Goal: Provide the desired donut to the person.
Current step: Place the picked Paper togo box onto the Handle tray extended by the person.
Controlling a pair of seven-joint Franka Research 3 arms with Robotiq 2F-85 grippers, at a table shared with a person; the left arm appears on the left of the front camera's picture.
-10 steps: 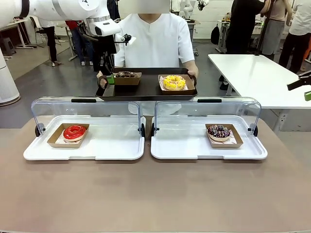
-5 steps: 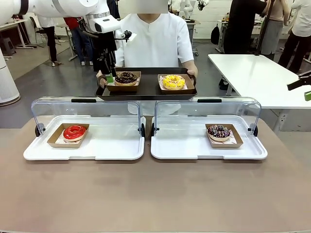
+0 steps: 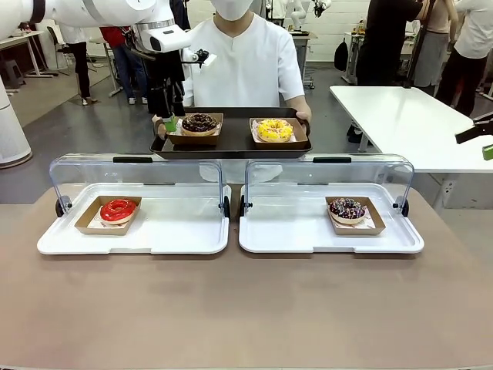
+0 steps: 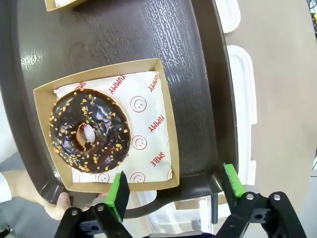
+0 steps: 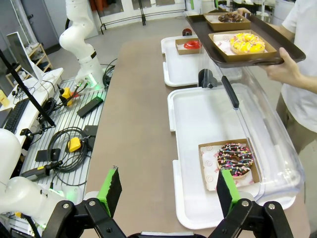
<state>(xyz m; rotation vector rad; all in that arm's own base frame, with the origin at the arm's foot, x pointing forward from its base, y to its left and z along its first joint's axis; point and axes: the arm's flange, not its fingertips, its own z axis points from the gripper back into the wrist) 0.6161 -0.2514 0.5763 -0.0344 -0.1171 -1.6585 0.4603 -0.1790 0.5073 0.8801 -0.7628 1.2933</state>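
Note:
The person [image 3: 246, 62] in a white shirt stands at the far side and holds a dark tray [image 3: 231, 146] in both hands. On it lie a chocolate donut [image 3: 199, 121] with nut crumbs in a cardboard box and a yellow donut [image 3: 274, 129]. My left gripper [image 3: 169, 121] hangs open at the tray's left end. In the left wrist view the chocolate donut [image 4: 89, 130] rests in its box on the tray [image 4: 198, 74], and the left gripper [image 4: 176, 184] stands open over the box's near edge, holding nothing. My right gripper [image 5: 169, 191] is open, well back from the table.
Two white trays with raised clear lids sit on the brown table: the left tray [image 3: 177, 231] holds a red donut [image 3: 117, 210], the right tray [image 3: 285, 231] a sprinkled chocolate donut [image 3: 347, 209]. The person's fingers [image 4: 62, 201] grip the dark tray beside my left fingertips. A white table [image 3: 408, 116] stands at the back right.
My left gripper has opened and let go of the chocolate donut's box, which now rests on the person's tray. The right arm has not moved.

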